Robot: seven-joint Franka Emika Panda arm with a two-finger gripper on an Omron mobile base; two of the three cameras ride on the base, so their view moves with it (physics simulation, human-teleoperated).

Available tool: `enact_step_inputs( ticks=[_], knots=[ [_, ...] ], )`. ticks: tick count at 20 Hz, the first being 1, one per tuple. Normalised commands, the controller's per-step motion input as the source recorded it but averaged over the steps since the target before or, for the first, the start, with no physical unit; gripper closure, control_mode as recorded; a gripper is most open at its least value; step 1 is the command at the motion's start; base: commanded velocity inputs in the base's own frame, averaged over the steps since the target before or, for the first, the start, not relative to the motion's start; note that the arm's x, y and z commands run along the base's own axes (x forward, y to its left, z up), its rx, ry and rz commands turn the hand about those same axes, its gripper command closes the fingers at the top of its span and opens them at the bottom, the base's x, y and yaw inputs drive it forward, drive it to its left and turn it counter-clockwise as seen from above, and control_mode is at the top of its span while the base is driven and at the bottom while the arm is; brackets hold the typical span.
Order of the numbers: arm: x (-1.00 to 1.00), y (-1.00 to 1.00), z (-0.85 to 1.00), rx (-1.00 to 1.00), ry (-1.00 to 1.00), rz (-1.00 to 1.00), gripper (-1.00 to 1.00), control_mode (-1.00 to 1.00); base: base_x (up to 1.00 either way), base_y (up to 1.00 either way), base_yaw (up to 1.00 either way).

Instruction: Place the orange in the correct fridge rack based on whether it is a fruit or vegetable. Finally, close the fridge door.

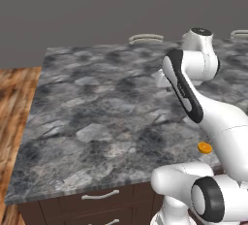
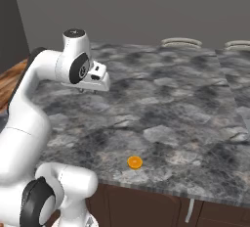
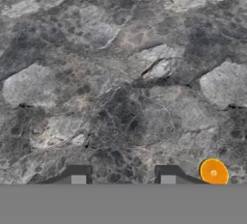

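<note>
Your gripper (image 3: 123, 178) hangs above the grey marble counter (image 1: 97, 112), fingers spread apart and holding nothing. The orange (image 3: 213, 172) sits on the counter near its front edge, just outside one fingertip. Descend without recentring and a finger may nudge it rolling off.

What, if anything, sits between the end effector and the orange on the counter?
Nothing visible. The orange lies alone on bare grey marble countertop near its front edge. The end effector hangs above the counter, fingers apart, with the orange just off to one side of its fingertips in the hand view. No other object stands between them.
</note>
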Motion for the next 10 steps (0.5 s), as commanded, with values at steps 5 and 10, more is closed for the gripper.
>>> enact_step_inputs(
  ticks=[5, 10],
  knots=[
    [-0.56, -0.49, -0.01, 0.01, 0.0, -0.07, -1.0, -1.0, 0.0, 0.0, 0.0],
    [-0.95, -0.96, -0.26, 0.07, 0.0, -0.22, -1.0, -1.0, 0.0, 0.0, 0.0]
  ],
)
